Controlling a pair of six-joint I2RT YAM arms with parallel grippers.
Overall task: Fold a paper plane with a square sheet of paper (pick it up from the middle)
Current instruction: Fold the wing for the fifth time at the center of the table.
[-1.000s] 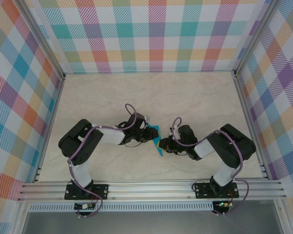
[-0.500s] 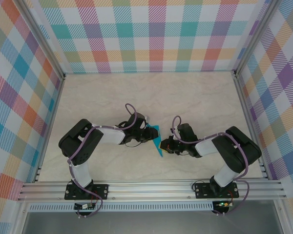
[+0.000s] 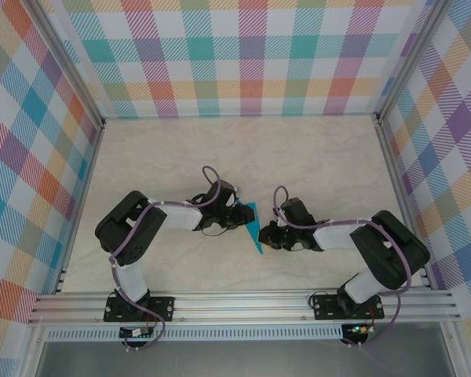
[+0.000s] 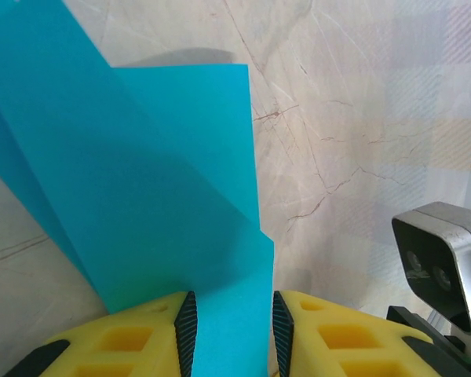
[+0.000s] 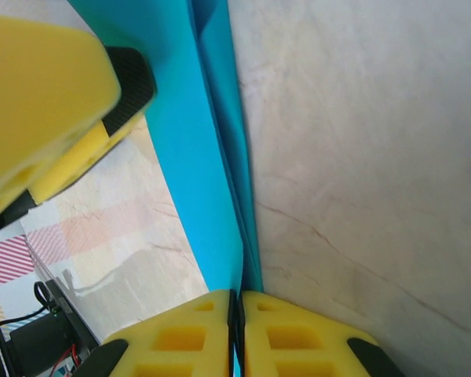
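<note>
The square sheet of paper [image 3: 253, 226] is bright cyan, folded into a narrow pointed shape, and sits between my two grippers at mid-table. In the left wrist view its layered flaps [image 4: 141, 173] spread ahead, and one strip runs back between the pads of my left gripper [image 4: 231, 302], whose jaws stand apart. My right gripper [image 5: 237, 297] is shut on the paper's folded edge [image 5: 208, 157], pads nearly touching with the crease pinched between them. From above, the left gripper [image 3: 237, 217] meets the paper from the left and the right gripper [image 3: 262, 234] from the right.
The marble-patterned tabletop [image 3: 314, 165] stretches behind and to both sides. Checked walls [image 3: 243, 55] enclose it, and an aluminium rail [image 3: 243, 302] runs along the near edge. The left gripper's yellow finger [image 5: 39, 102] looms close in the right wrist view.
The right arm's elbow has swung out to the right and lower, its gripper staying at the paper. The left arm and the paper have hardly moved.
</note>
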